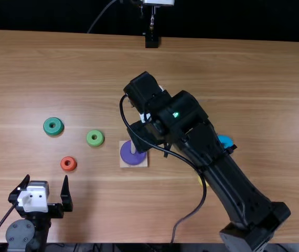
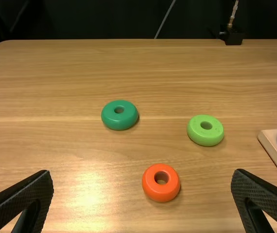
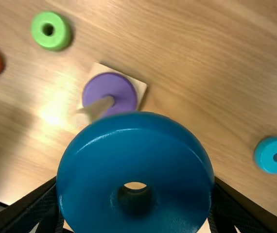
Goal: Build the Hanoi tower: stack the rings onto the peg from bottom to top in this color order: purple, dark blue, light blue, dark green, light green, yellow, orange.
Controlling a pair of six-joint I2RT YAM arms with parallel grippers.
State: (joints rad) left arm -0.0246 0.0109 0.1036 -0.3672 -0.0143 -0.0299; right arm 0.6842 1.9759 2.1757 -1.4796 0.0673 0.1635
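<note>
Where the right gripper [image 3: 136, 187] is held above the tabletop: the dark blue ring [image 3: 95, 155] is pinched between its two fingers, near the peg [image 3: 97, 108], with the ring's hole seen off to one side of it.
Peg base [image 1: 141, 165]: set midway between the tabletop's left and right edges, toward the near edge.
Purple ring [image 1: 131, 157]: seated around the peg, flat on the base; the first step is judged done.
Step in hand: the second ring, dark blue, is judged to be on its way onto the peg.
Next move: the hole has to be centred over the peg tip and the ring kept level, then lowered onto purple and let go; if it is released off-centre, it may catch on the tip or tilt.
Light blue ring [image 1: 225, 140]: right of the base, due third.
Yellow ring [image 1: 201, 180]: right of the base, toward the near edge, partly covered by the right arm [image 1: 212, 157].
Light green ring [image 1: 95, 138]: left of the base.
Dark green ring [image 1: 53, 126]: toward the left edge.
Orange ring [image 1: 68, 164]: toward the near left corner.
Left gripper [image 1: 44, 190]: fingers spread, nothing held, by the near edge toward the left corner.
</note>
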